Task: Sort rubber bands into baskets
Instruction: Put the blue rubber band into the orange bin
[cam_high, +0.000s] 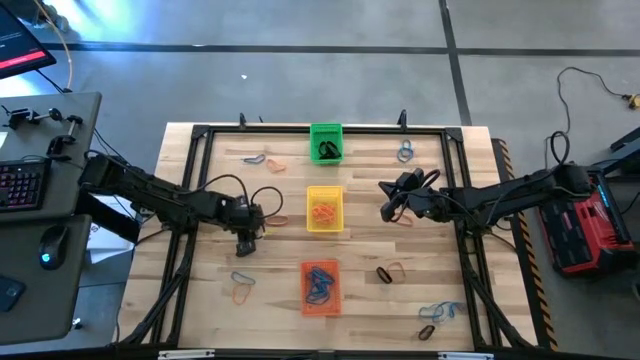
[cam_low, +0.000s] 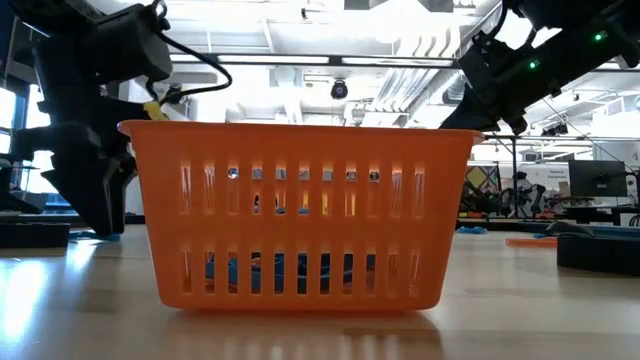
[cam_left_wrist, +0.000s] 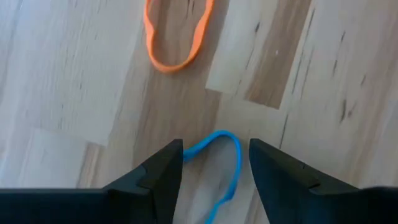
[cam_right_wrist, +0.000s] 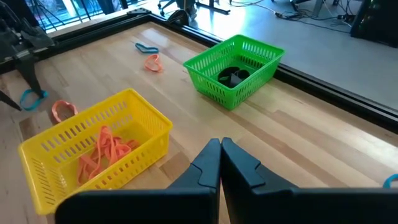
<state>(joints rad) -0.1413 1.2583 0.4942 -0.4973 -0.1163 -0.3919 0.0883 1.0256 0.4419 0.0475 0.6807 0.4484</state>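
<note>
My left gripper (cam_left_wrist: 214, 168) points steeply down over the table, left of the yellow basket (cam_high: 324, 208), and is open. Its two fingers stand on either side of one end of a blue rubber band (cam_left_wrist: 230, 155) lying flat on the wood. An orange band (cam_left_wrist: 177, 43) lies just beyond it. My right gripper (cam_right_wrist: 221, 152) hangs shut and empty above the table, right of the yellow basket. The green basket (cam_high: 326, 142) holds black bands, the yellow one orange bands, and the orange basket (cam_high: 320, 287) blue ones.
Loose bands lie scattered: blue and orange at the far left (cam_high: 262, 160), blue at the far right (cam_high: 405, 152), black and orange right of the orange basket (cam_high: 390, 272), blue and black at the near right (cam_high: 438, 315), blue and orange at the near left (cam_high: 242, 285). A black frame (cam_high: 300, 129) borders the table.
</note>
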